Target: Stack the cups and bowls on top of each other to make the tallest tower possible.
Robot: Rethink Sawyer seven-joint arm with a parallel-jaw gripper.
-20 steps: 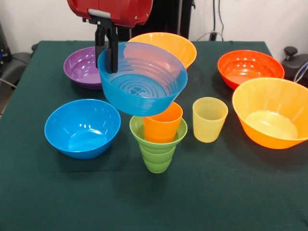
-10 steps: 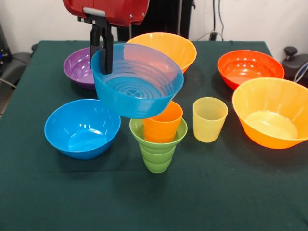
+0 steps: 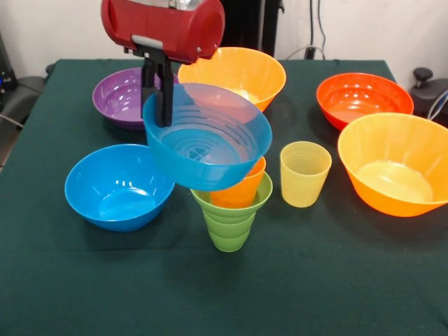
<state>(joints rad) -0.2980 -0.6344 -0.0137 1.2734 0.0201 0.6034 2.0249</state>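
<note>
The tower stands at mid-table: a green ribbed cup (image 3: 229, 222) with an orange cup (image 3: 240, 190) nested in it. A translucent blue bowl (image 3: 207, 138) hangs tilted over the orange cup, covering its rim but not yet touching it. My gripper (image 3: 160, 105) is shut on the bowl's left rim, one finger inside and one outside. A pale yellow cup (image 3: 304, 173) stands just right of the tower. A medium blue bowl (image 3: 119, 185) sits to its left.
A purple bowl (image 3: 119, 98) and a big orange bowl (image 3: 241, 70) sit behind the tower. A red-orange bowl (image 3: 362, 99) is at the back right, another big orange bowl (image 3: 395, 164) in front of it. Dark green cloth (image 3: 224, 294) covers the table.
The held blue bowl swung left, then came back right and sank toward the orange cup's rim. Everything else kept its place.
</note>
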